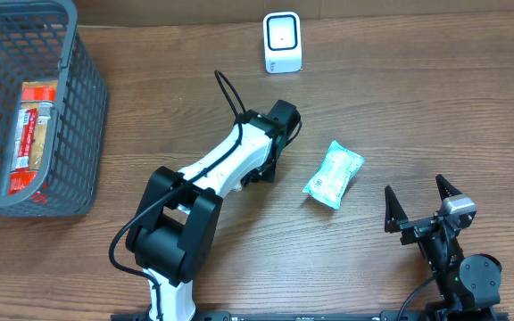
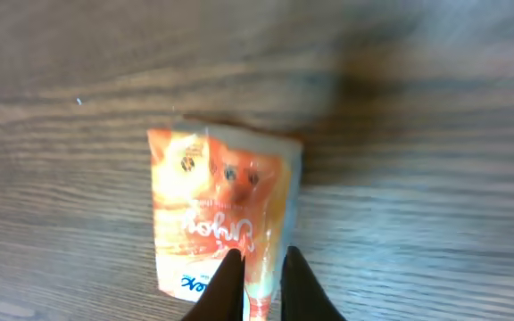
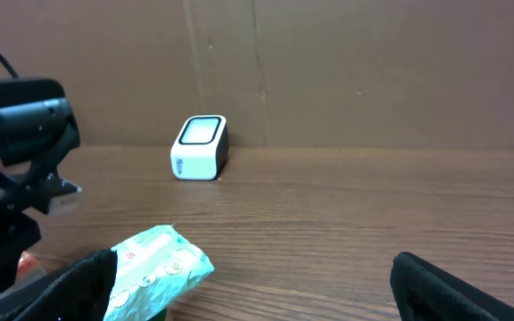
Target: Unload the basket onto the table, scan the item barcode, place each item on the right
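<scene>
Two moves left, seemingly — lifting, then showing to scanner (image 1: 282, 42) at table's far edge. Orange pouch (image 2: 221, 209) flat near table middle, edge clamped in left gripper (image 2: 260, 254). Right gripper (image 1: 415, 187) spread wide, idle at near edge — nothing scanned yet.

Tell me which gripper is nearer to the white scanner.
Left. The left gripper, shut on an orange packet, is in front of the scanner, toward the robot; the right gripper, open, is farther off to the right.
</scene>
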`<state>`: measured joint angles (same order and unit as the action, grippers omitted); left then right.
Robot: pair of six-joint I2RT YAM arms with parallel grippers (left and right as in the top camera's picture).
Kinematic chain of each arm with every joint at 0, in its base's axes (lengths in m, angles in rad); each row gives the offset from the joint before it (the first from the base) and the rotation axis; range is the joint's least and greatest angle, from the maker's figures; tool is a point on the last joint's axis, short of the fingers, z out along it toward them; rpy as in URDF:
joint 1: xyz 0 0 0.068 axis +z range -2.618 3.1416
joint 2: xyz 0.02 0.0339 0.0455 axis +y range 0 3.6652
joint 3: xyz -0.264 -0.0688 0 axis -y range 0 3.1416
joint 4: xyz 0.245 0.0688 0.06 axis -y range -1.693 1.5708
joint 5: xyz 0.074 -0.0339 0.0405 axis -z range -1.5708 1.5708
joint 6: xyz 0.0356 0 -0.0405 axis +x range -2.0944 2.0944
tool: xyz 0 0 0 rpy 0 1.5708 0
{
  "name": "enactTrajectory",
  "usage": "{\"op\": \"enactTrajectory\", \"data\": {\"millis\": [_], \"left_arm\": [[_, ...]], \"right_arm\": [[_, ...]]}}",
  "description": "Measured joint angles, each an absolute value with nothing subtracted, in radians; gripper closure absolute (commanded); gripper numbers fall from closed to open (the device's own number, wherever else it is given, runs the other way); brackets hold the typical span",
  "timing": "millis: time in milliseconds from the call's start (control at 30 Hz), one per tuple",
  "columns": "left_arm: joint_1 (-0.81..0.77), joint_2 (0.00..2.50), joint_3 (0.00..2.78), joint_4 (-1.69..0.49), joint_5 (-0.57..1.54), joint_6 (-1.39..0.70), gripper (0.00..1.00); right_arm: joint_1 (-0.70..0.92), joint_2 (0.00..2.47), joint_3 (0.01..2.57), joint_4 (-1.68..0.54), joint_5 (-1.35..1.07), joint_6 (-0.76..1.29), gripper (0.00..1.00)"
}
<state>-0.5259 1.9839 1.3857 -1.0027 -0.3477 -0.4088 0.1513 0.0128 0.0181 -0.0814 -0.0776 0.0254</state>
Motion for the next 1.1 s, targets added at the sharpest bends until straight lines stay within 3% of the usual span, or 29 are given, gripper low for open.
{"op": "enactTrajectory", "data": {"millis": [67,133,833,1100], "left_arm": [[-0.525,1.984,1.423,-1.017,-0.34,-0.409,0.89],[-0.523,1.984,1.475,-1.037,-0.32,-0.408,0.96],[-0.441,1.984,1.499,-1.096,-0.166,-0.363,0.96],[-0.434,1.984,1.404,-1.024,-0.129,-0.358,0.96]], "right_arm": [[0.151,0.013,0.018,-0.081,-0.078,0.026,0.0],[0.151,0.013,0.018,-0.081,-0.078,0.026,0.0],[0.151,0.013,0.018,-0.081,-0.078,0.026,0.0],[0.151,0.013,0.018,-0.081,-0.078,0.026,0.0]]}}
